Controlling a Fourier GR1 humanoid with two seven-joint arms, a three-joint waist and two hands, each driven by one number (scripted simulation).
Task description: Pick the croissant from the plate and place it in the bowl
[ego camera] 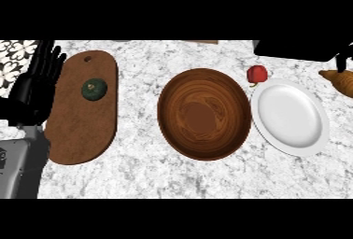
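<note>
The right hand [342, 59], at the counter's [138, 172] right edge, fingers curled around the croissant [339, 80]; the left hand [38, 77] rests open, fingers up.

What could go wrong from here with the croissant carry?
1. The croissant sits at the view's right edge, off the plate, under the right robot hand. The grip is mostly out of view, so its hold cannot be checked.
2. The path to the bowl crosses the plate and passes near the red pepper; a low carry might knock either.
3. The bowl's rim may catch the croissant on a shallow approach.
</note>
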